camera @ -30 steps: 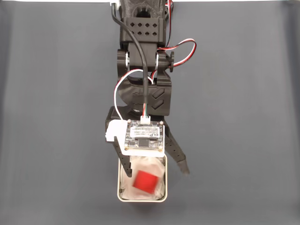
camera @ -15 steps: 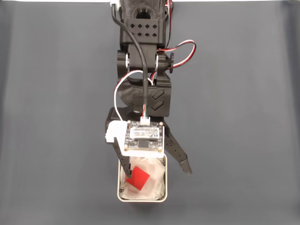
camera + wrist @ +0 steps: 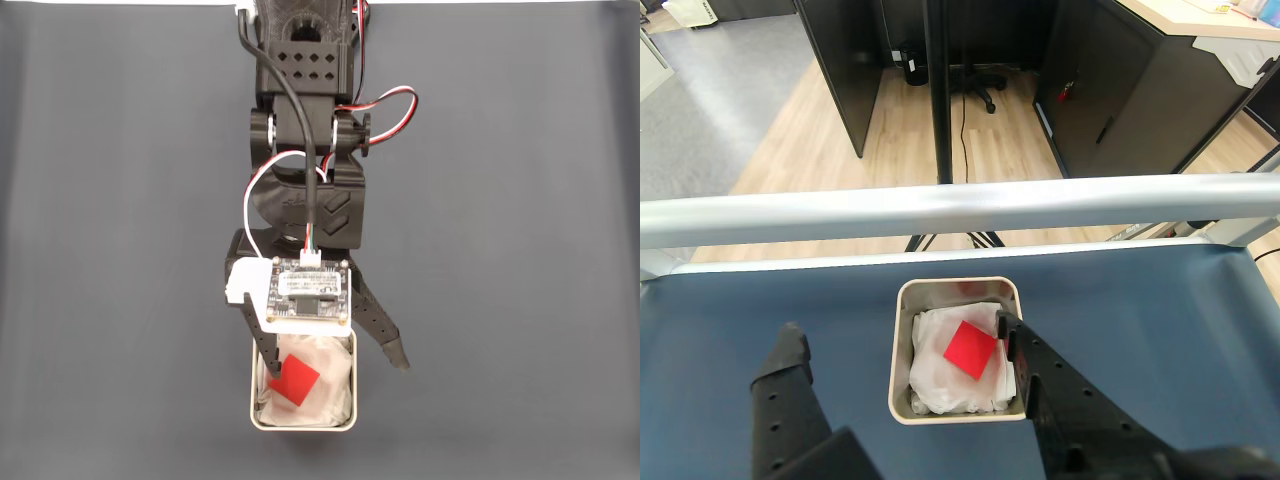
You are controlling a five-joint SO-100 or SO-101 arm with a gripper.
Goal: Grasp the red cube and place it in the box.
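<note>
We see the gripper (image 3: 338, 364) spread wide and empty, one finger (image 3: 1012, 335) over the box (image 3: 902, 352) rim; the red cube (image 3: 971, 350) lies tilted on the white lining inside, near the table's (image 3: 520, 250) bottom edge in the fixed view

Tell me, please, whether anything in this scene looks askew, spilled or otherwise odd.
Only small things. The red cube lies turned at an angle on the crumpled white lining inside the box, not square to its walls. The open gripper straddles the box rim, one finger inside and the other outside. Nothing looks spilled or damaged.
</note>
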